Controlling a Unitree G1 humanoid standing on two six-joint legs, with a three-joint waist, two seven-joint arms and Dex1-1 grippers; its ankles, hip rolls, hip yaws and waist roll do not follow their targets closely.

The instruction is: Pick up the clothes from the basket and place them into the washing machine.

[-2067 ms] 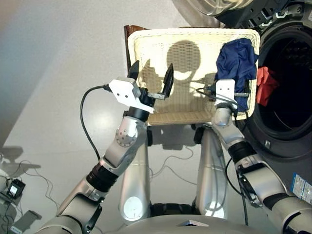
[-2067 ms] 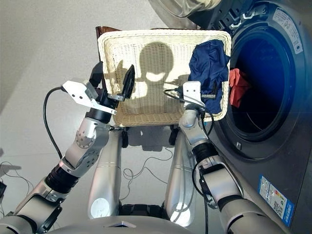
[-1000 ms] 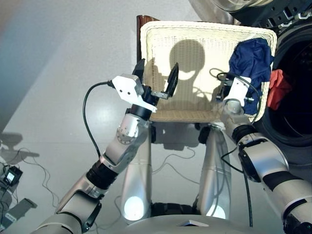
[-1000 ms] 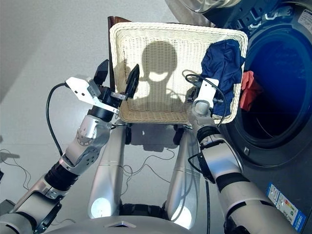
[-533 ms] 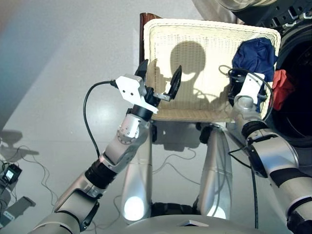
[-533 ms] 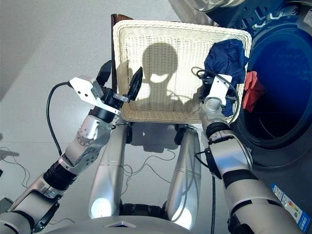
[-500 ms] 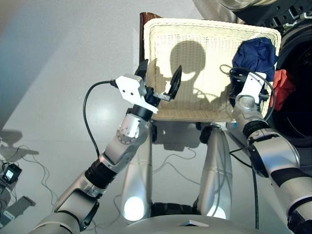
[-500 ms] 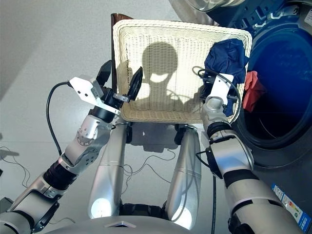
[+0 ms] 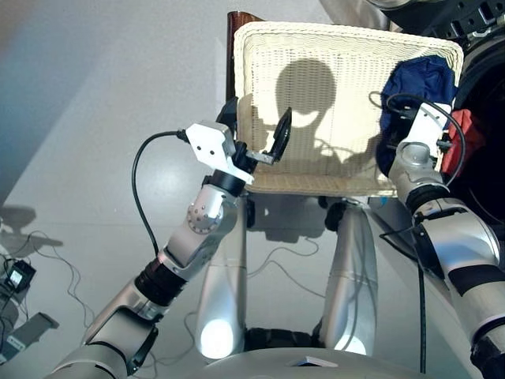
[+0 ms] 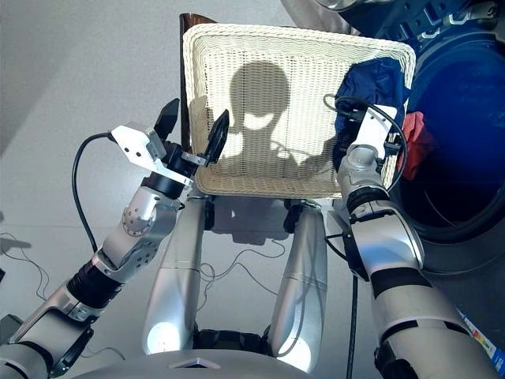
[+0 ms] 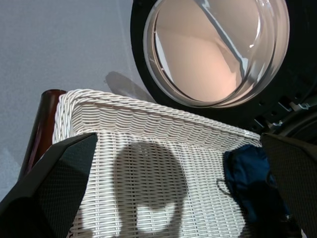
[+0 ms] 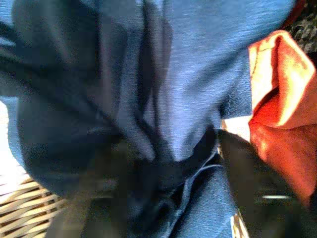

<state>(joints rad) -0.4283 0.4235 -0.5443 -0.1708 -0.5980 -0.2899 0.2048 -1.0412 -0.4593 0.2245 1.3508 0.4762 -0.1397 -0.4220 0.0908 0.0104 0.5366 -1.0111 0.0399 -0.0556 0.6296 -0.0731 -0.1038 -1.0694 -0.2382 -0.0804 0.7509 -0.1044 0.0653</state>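
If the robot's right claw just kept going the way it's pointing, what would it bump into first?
Most likely the navy blue garment: it fills the right wrist view just ahead of the right gripper, bunched in the basket corner. The coral-red garment lies just beyond, off to one side.

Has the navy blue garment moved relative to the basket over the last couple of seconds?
Not much. The navy garment lay inside the basket along its washer side before; now it is still there, reshaped under the right gripper.
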